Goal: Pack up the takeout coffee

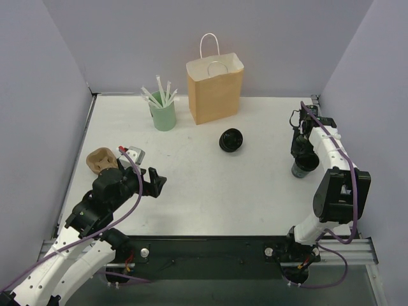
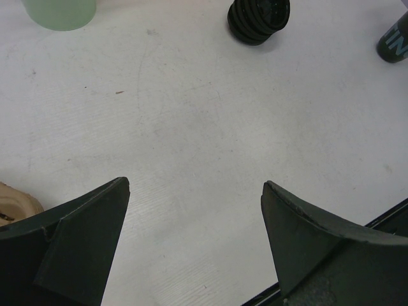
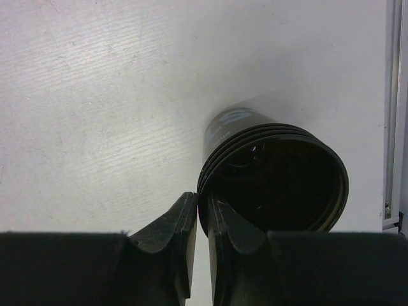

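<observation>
- The small, black, tapered disposable cup (image 3: 233, 127) stands upright and lidless at the right edge of the white table (image 1: 210, 185), close to the right arm and well apart from the tall brown paper bag (image 1: 215, 92) at the far wall.
- Several rims show at its mouth in the right wrist view, so it may be a few cups nested together; I cannot tell for sure.
- The right gripper (image 3: 203, 207) is drawn narrow and pinches the cup's rim wall, one finger inside the mouth and one outside.
- The left gripper (image 2: 194, 185) hangs spread wide over bare table on the left, holding nothing.
- The round, black, ribbed lid stack (image 1: 231, 140) lies tilted near the middle of the table, between the cup and the bag, touching neither.
- Handling, as I judge it: the cup looks light and thin-walled, so it will flex or go oval under a hard squeeze, and its smooth wall may slip.
- The rolled rim is the stiffest part, so a rim pinch suits it. Held at one edge, though, it can swing or tip when lifted, so slow, level moves seem wise.
- The lid is probably best taken by its outer edge.
</observation>
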